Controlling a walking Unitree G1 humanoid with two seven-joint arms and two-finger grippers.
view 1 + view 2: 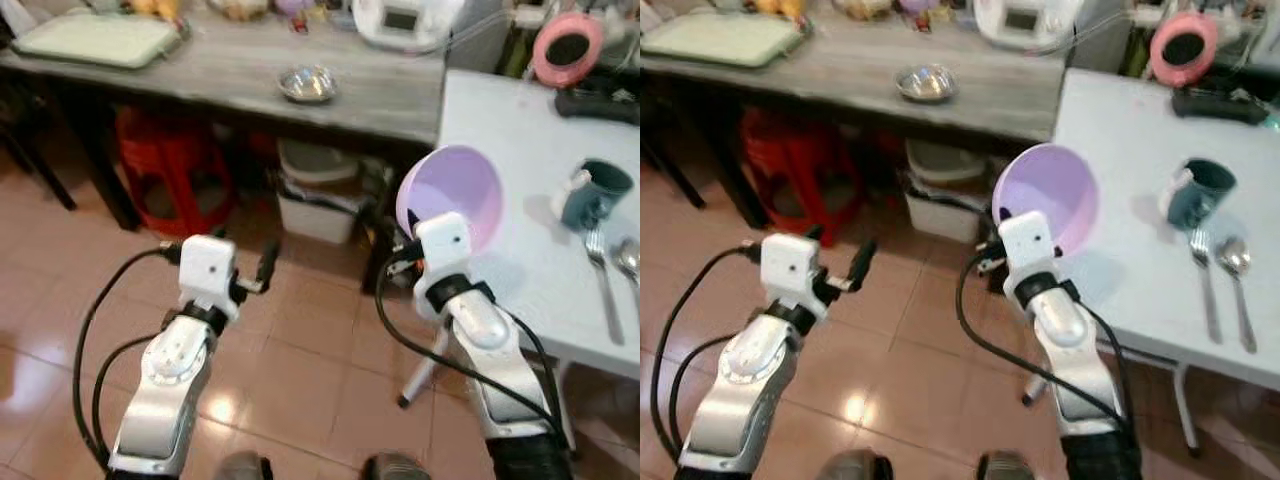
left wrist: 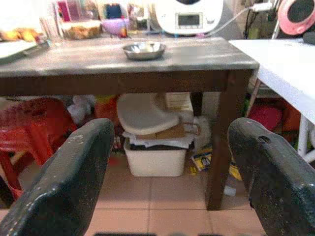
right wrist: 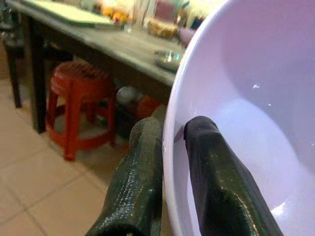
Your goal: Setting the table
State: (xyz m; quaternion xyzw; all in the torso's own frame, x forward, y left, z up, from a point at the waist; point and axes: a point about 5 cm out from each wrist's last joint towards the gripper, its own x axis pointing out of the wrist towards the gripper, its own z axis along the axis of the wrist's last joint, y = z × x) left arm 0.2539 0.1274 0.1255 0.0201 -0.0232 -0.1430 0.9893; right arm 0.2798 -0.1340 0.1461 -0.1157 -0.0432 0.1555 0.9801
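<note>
Beside white table (image 1: pixel 520 200) — right gripper (image 3: pixel 170 142) pinches lilac bowl's (image 1: pixel 455 195) rim, mouth tipped sideways.

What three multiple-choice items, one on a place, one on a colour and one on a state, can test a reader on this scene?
1. Where do the fork and spoon lie?
A. On the white table, near the green mug
B. On the grey wooden table
C. On the floor

2. What colour is the bowl that the right tool carries?
A. Red
B. Pale purple
C. Green

3. In what state is the left tool?
A. Shut on a cup
B. Shut on the metal dish
C. Open and holding nothing

Answers:
1. A: both lie side by side on the white top, just in front of the mug.
2. B: the bowl is pale purple inside and at its rim.
3. C: in the left wrist view its fingers stand wide apart with nothing between them, while the right tool's fingers pinch the bowl's rim.
</note>
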